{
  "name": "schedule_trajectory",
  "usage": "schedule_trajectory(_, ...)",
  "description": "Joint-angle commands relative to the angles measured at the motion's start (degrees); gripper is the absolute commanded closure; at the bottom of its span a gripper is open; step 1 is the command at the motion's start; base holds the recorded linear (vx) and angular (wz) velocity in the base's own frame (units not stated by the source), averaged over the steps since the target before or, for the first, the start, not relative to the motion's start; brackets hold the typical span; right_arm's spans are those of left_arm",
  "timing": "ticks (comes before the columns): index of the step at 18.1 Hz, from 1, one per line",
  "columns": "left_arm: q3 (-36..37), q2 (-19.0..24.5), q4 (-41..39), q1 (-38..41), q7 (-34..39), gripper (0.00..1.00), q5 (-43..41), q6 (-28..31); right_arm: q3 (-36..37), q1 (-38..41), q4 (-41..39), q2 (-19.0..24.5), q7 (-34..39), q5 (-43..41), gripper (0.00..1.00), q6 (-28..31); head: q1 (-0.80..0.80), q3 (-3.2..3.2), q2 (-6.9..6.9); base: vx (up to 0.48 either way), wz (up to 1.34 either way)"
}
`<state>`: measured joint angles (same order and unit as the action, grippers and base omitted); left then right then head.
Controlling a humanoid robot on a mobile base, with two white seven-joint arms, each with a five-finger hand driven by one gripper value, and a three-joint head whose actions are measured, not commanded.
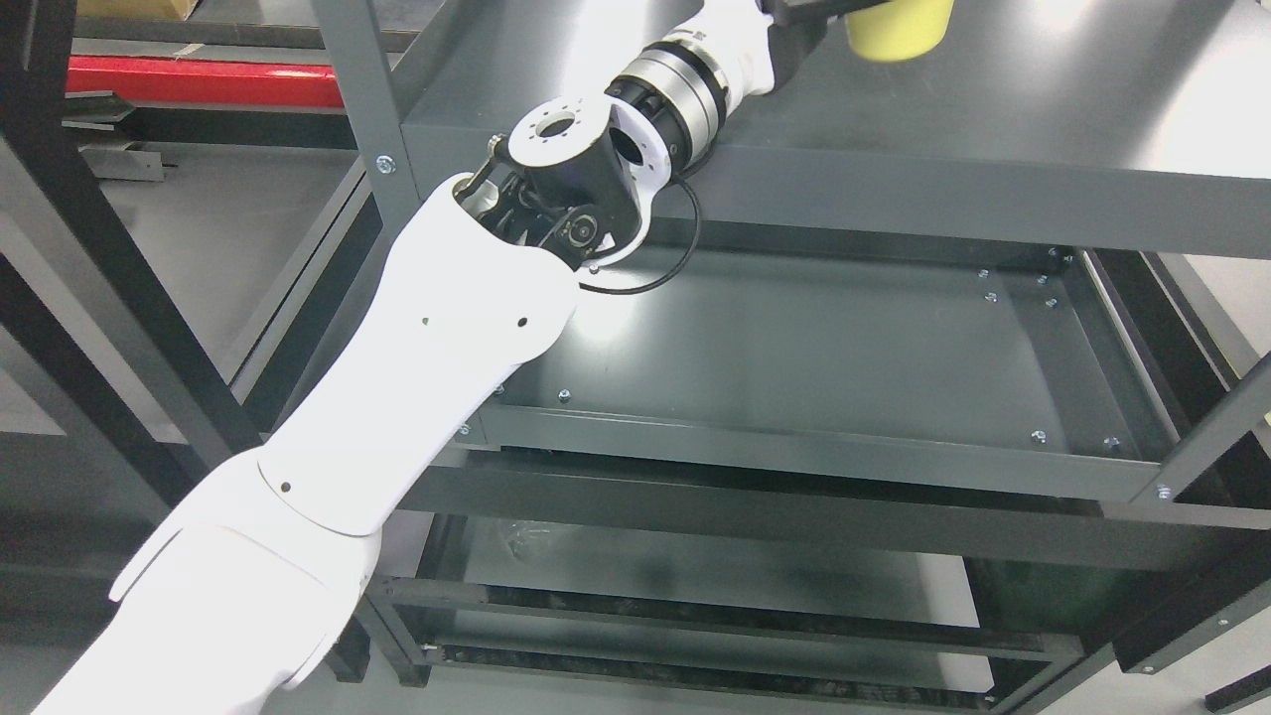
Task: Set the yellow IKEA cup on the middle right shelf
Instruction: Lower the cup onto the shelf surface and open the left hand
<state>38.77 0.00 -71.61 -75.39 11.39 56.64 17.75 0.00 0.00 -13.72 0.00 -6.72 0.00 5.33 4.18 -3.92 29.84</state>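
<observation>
Yellow cup seen at the far top edge, over the grey shelf.
Left hand mostly cropped; its grip cannot be told, nor the cup's axis.

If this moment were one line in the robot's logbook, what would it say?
left arm: reaching over upper shelf | yellow cup: at hand, top edge | grasp: unclear

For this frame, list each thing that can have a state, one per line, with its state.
yellow cup: at the top edge, over the upper shelf, partly cut off; contact with the surface unclear.
left arm: stretched up over the upper shelf toward the cup; hand mostly out of frame.
upper shelf: bare apart from the cup.
lower shelf: holds nothing.
</observation>
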Motion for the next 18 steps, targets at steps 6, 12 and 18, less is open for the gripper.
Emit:
schedule_trajectory(6,5.00,1.00,6.84,-0.64,-0.75,0.17,-5.93,2.64,-0.97,0.79,0.00,-1.00,0.04,-1.41,0.01,0.04,0.00,0.00,0.00,0.000,0.00)
schedule_trajectory(12,3.34,1.00,3.77,-0.64,-0.66,0.05,-6.80,2.38,-0.97,0.79,0.00,-1.00,0.04,-1.41,0.01,0.04,0.00,0.00,0.00,-0.008,0.00)
schedule_trajectory(18,-1.84,1.00,2.18,-0.73,-0.66,0.02,-13.38,0.81,-0.97,0.79,0.00,-1.00,0.04,-1.41,0.01,0.04,0.00,0.00,0.00,-0.026,0.00)
